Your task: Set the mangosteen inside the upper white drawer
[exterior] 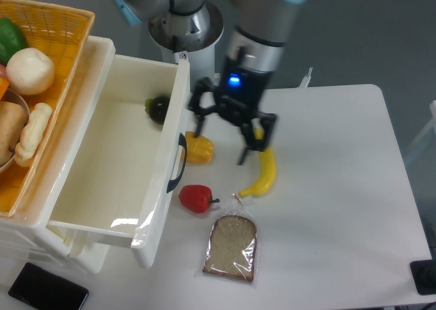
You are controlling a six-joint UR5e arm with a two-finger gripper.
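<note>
The mangosteen, small, round and near-black with a green stem, lies inside the upper white drawer, at its far right corner next to the front wall. The drawer is pulled open and has a black curved handle. My gripper hangs over the table just right of the drawer front, above the yellow pepper. Its fingers are spread apart and hold nothing.
A yellow pepper, a red pepper, a banana and a bagged slice of bread lie on the white table. A yellow wicker basket of food sits on top at left. A black phone lies at the front left.
</note>
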